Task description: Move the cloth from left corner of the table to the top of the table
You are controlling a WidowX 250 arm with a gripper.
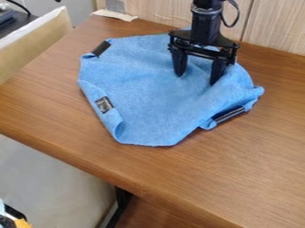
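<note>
Blue cloth [140, 95] lies rumpled on the wooden table [238, 164], near its top edge. Your black gripper [196, 79] is over it, fingers apart. Close too high, you likely miss the fabric; press too low, you may drag folds under themselves.

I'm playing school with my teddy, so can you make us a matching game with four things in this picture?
1. cloth
2. gripper
3. table
4. wall

A. brown, under the blue thing
B. blue and rumpled
C. pale, behind the table
D. black, with two fingers

Right pairs: 1-B, 2-D, 3-A, 4-C
</note>
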